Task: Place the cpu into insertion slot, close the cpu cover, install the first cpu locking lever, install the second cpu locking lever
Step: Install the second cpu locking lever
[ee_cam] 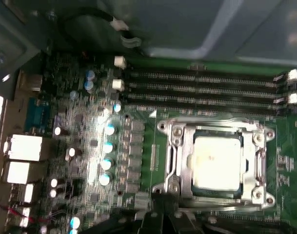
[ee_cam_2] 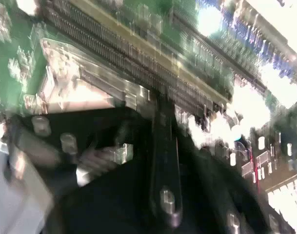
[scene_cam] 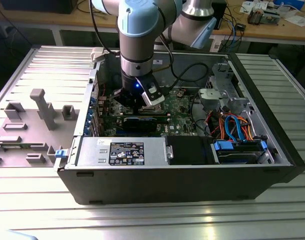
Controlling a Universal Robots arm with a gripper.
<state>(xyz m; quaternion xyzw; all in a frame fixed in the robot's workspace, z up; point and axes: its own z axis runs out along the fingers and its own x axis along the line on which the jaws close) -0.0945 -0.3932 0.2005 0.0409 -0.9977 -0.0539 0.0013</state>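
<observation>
We found the cpu [ee_cam: 215, 162] already seated in the insertion slot [ee_cam: 259, 195], with the cpu cover [ee_cam: 180, 161] lying flat around it, so those two steps looked done. The gripper [ee_cam: 160, 219] hung just beside the slot's near edge, over the green board [ee_cam: 80, 126]. Its fingers were clenched. The locking levers seemed unfinished.

ext view: high, front of open case [scene_cam: 192, 185] | wrist views: close over green board [ee_cam: 158, 68], shared
</observation>
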